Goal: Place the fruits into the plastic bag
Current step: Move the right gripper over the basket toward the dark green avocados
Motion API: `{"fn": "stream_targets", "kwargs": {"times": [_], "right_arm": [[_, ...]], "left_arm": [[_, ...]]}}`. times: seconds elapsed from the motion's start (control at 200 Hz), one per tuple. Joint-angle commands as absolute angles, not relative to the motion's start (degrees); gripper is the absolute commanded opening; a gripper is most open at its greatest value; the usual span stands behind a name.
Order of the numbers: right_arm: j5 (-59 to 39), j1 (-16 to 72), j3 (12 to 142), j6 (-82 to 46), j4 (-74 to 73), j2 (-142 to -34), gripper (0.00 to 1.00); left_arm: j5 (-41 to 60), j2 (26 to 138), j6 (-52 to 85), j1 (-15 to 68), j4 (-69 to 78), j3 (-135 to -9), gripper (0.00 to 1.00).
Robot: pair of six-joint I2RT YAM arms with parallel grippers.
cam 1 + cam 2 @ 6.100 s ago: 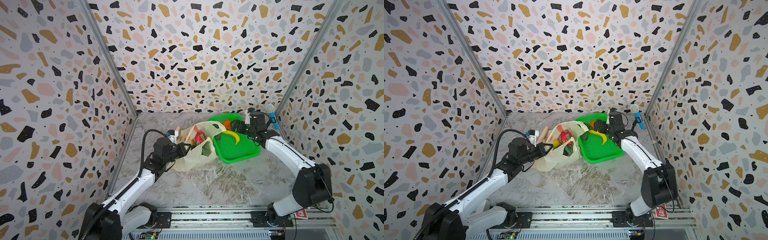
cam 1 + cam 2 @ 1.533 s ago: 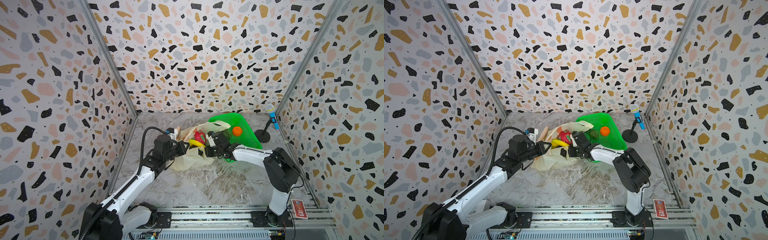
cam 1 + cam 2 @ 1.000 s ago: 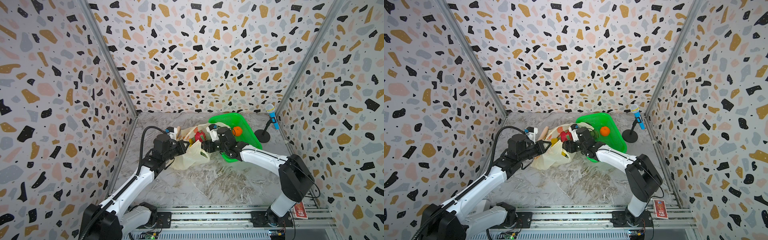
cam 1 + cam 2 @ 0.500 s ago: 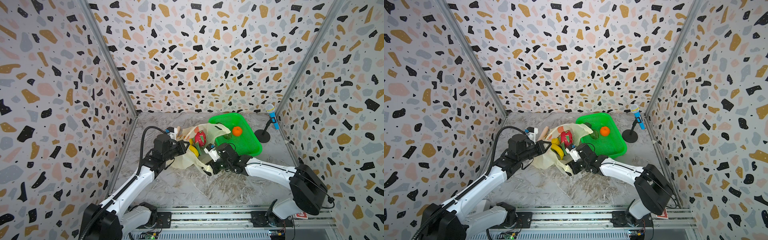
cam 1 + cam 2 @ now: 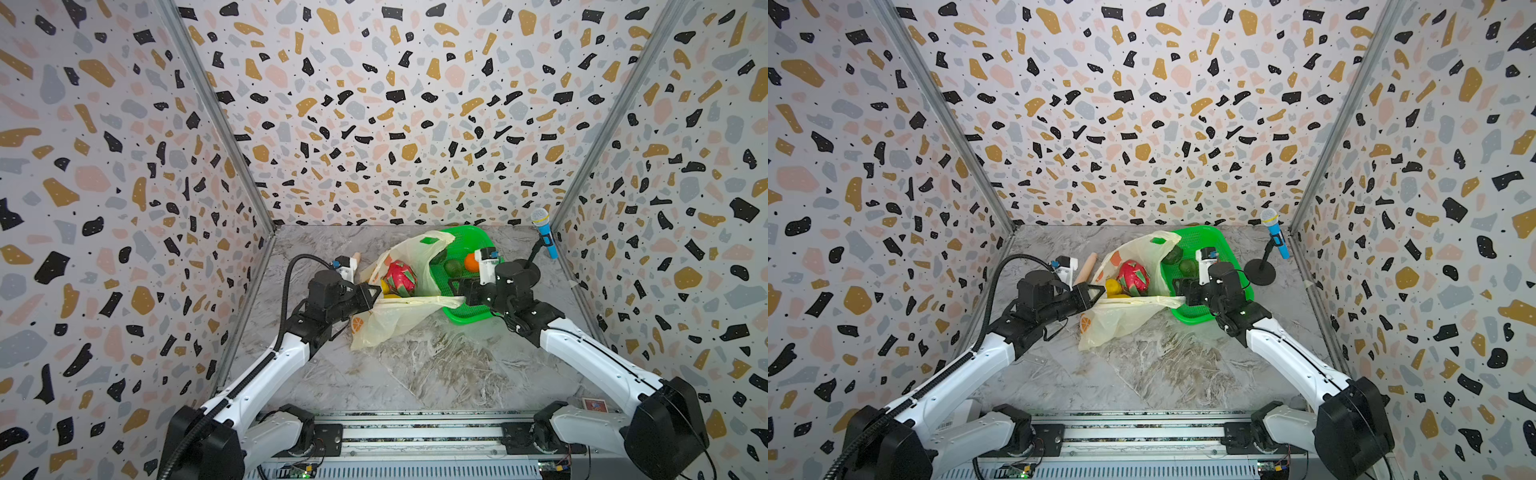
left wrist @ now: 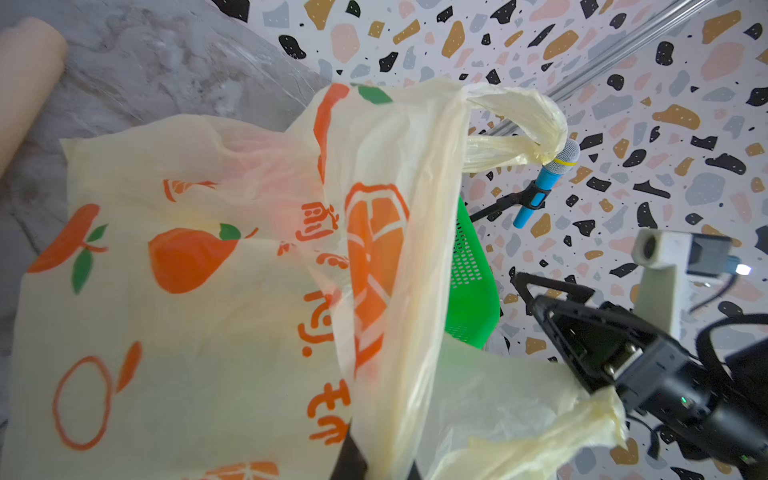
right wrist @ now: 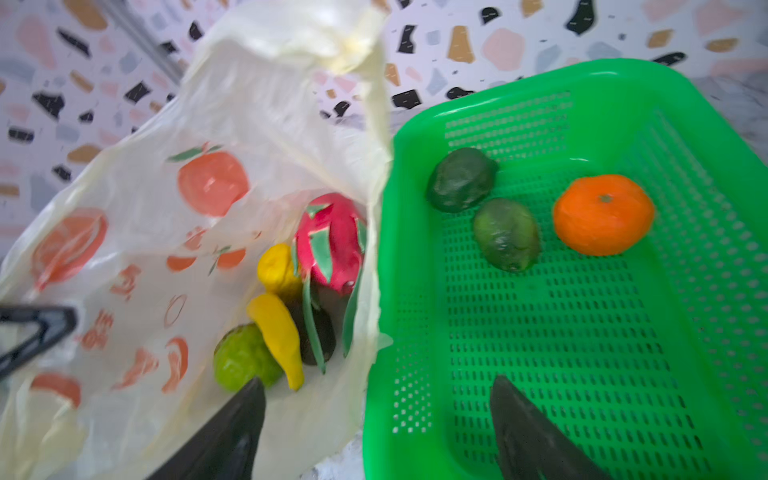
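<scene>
Bag [image 5: 399, 320]: translucent pale yellow, printed with orange fruits, orange slices, green leaves and orange lettering. Dragon fruit [image 5: 400, 277]: pink-red with green tips. Yellow pieces [image 7: 278, 336]: plain yellow. Round fruit [image 7: 241, 357]: lime green. Basket [image 5: 473, 313]: bright green mesh. Orange [image 5: 471, 262]: orange. Avocados [image 7: 461, 179]: dark green. Microphone [image 5: 544, 235]: blue, with a grey head and yellow band. Stick [image 5: 1086, 268]: beige. Walls [image 5: 374, 104]: white, flecked black, ochre, pink and grey. Table [image 5: 415, 374]: grey marbled. Arms [image 5: 266, 374]: white with black joints.

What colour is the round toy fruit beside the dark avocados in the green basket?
Orange: the round fruit shows clearest in the right wrist view.
</scene>
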State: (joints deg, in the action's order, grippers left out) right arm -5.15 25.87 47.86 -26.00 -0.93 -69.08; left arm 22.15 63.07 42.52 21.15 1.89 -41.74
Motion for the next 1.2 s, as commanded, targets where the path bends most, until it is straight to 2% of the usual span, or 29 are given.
{"fn": "stream_targets", "kwargs": {"times": [0.0, 0.245, 0.395, 0.576, 0.786, 0.946, 1.196], "right_arm": [[-6.1, 20.8, 47.7, -31.9, -4.4, -69.3, 0.85], [-13.1, 18.4, 52.9, -29.7, -4.5, -75.6, 0.86], [-20.2, 21.3, 55.2, -26.7, -3.6, -79.0, 0.87], [-20.1, 27.5, 58.1, -26.0, -4.7, -82.2, 0.88], [-18.9, 30.1, 63.3, -29.8, -7.3, -87.6, 0.88], [-16.7, 28.1, 65.3, -32.1, -8.9, -88.1, 0.89], [-21.8, 19.9, 58.9, -34.0, -14.1, -81.2, 0.91]], "left_arm": [[21.6, 62.6, 42.4, 20.6, 3.7, -40.6, 0.0], [21.9, 62.4, 42.5, 20.6, 4.1, -40.2, 0.0], [21.7, 61.8, 42.6, 20.6, 4.2, -39.7, 0.0], [22.0, 61.9, 42.6, 20.6, 4.2, -39.5, 0.0], [21.8, 61.2, 42.7, 20.6, 3.9, -39.7, 0.0], [21.7, 60.6, 42.5, 20.6, 3.2, -39.6, 0.0], [21.5, 61.1, 42.2, 20.6, 3.2, -39.6, 0.0]]}}
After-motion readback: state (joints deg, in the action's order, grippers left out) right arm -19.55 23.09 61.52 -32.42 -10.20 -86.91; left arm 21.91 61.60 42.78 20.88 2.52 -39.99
